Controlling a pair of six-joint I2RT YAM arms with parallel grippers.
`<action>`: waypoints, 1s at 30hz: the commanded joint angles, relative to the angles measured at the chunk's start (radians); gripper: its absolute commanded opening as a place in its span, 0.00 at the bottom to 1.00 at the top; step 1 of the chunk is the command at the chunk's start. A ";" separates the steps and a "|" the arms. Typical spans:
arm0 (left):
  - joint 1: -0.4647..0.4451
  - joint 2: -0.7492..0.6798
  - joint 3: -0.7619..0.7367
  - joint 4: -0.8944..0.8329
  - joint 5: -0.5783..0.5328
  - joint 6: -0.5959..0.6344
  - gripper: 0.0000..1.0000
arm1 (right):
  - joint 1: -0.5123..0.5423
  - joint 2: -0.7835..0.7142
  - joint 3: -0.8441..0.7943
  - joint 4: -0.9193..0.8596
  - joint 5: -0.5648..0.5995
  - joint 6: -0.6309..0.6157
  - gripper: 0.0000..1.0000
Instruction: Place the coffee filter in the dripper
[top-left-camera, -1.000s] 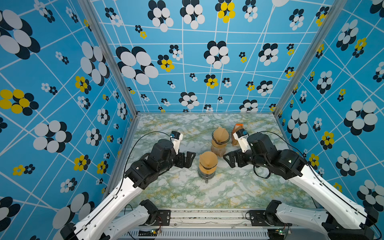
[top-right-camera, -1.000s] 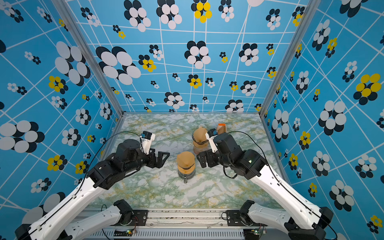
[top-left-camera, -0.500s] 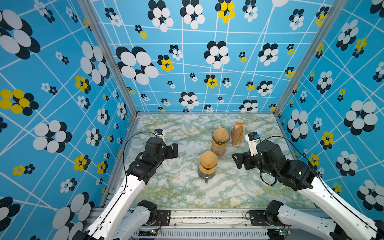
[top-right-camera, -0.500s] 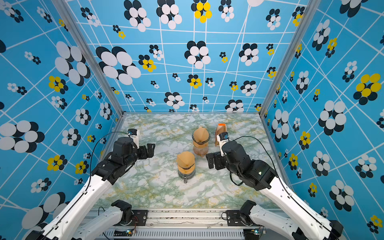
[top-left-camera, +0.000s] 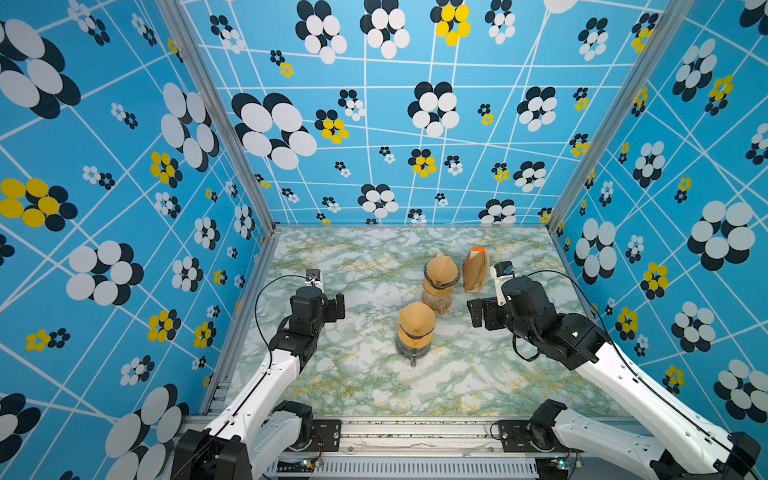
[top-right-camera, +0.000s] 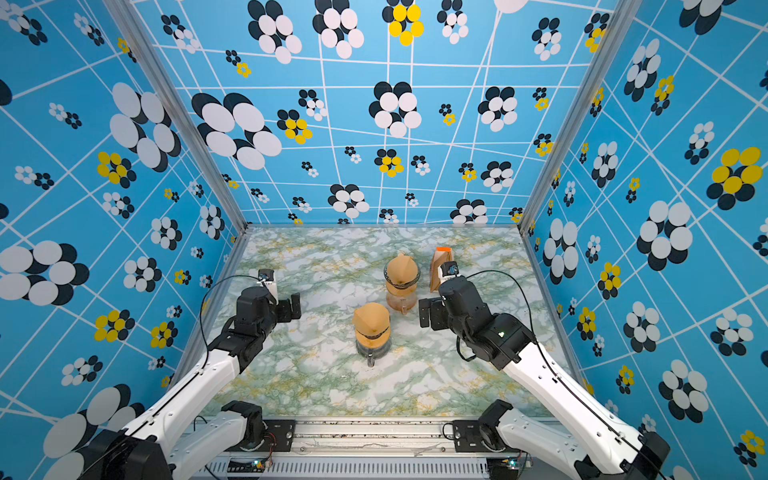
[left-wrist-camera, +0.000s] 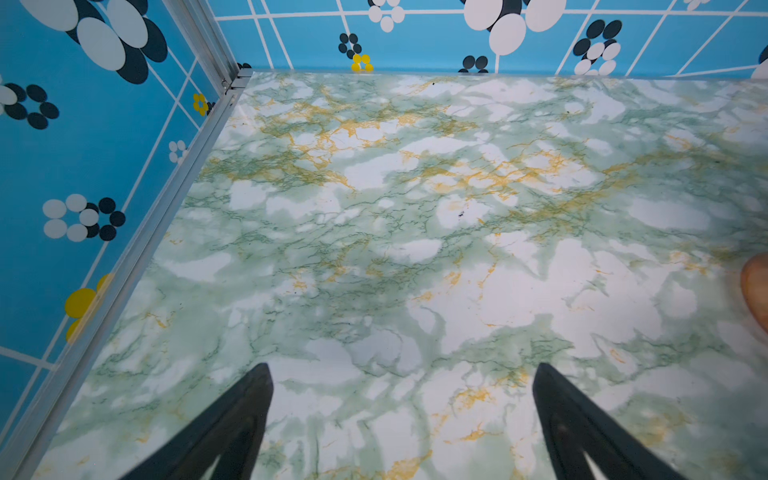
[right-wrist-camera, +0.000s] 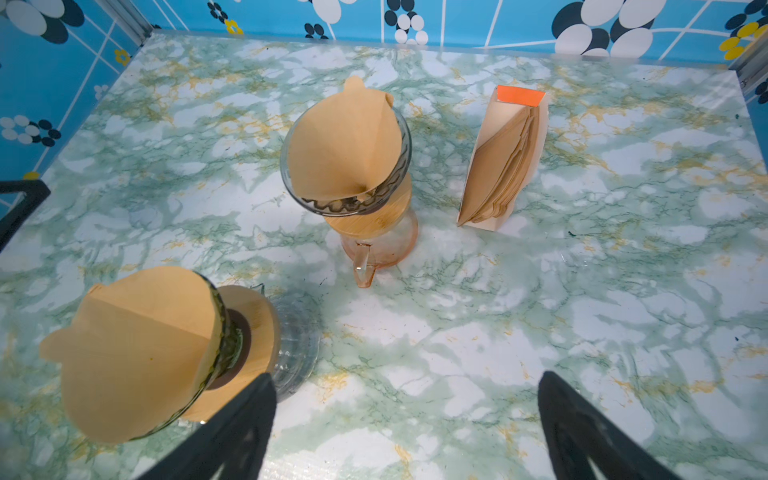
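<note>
Left gripper (top-left-camera: 335, 308): released, jaws wide, nothing between them; over bare marble table (top-left-camera: 365, 257), well apart from the filter box (top-left-camera: 476, 269), beyond both drippers from it.
Right gripper (top-left-camera: 478, 316): released and empty too; near the filter box, on its robot side.
Rear coffee filter (right-wrist-camera: 345, 145): opened into a cone, seated in the rear dripper (right-wrist-camera: 376, 198) on the pink carafe (right-wrist-camera: 384, 245), just left of the filter box.
Front coffee filter (right-wrist-camera: 137, 353): seated likewise in the front dripper (right-wrist-camera: 226, 332), left of the box and nearer the robot.
Key relation: both drippers look served. Should another filter be wanted, the spare filters (right-wrist-camera: 505, 166) stand on edge in the box, long axis upright and leaning, ahead of the right gripper, the nearer arm.
View difference: the right wrist view shows the spares fanned and each cone's fold. The left wrist view shows only table and an orange sliver (left-wrist-camera: 756, 291) at its edge, which I cannot identify.
</note>
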 joint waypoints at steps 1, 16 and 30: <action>0.029 -0.012 -0.075 0.225 -0.008 0.095 0.99 | -0.048 -0.001 -0.037 0.078 -0.044 -0.017 0.99; 0.113 0.175 -0.200 0.641 0.083 0.097 0.99 | -0.178 -0.015 -0.170 0.287 -0.080 -0.112 0.99; 0.121 0.563 -0.161 0.960 0.097 0.125 0.99 | -0.237 0.039 -0.274 0.443 -0.079 -0.075 0.99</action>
